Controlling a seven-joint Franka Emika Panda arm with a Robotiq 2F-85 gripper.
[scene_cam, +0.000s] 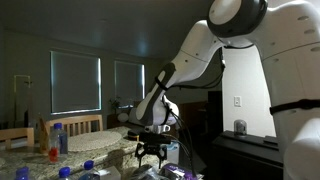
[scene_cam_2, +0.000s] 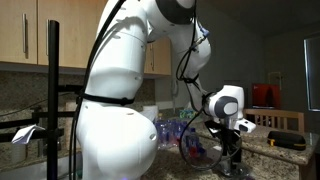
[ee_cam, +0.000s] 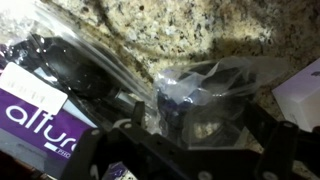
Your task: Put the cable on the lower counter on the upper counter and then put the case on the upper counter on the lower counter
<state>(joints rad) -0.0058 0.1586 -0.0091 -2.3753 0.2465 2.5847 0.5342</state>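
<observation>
The claw [ee_cam: 185, 152] hangs with its fingers spread wide and nothing between them, low over the speckled stone counter [ee_cam: 205, 25]. In both exterior views it points straight down from the white arm [scene_cam: 190, 60], just above the clutter on the worktop [scene_cam: 150, 152] [scene_cam_2: 232, 155].

In the wrist view a dark object, which looks to be the cable [ee_cam: 62, 68], lies on the counter inside a clear plastic bag, up and to the left of the claw and apart from it. Directly ahead of the fingers sits a second crumpled clear bag [ee_cam: 215, 85] with something dark inside; what it holds I cannot tell. A purple and white box [ee_cam: 40, 125] lies just below the cable's bag, touching it. The case can be made out on the raised counter in an exterior view, and the claw is over the lower counter.

Further out, clear bottles [scene_cam: 60, 137] with blue caps stand on the counter near the claw, also seen behind it in an exterior view [scene_cam_2: 178, 130]. A small red thing [scene_cam: 52, 152] sits beside one bottle. A metal cup [scene_cam: 240, 127] stands on a dark cabinet [scene_cam: 250, 155] well off to the side. Windows [scene_cam: 76, 82] with blinds fill the far wall, and wooden cupboards [scene_cam_2: 30, 30] hang above
</observation>
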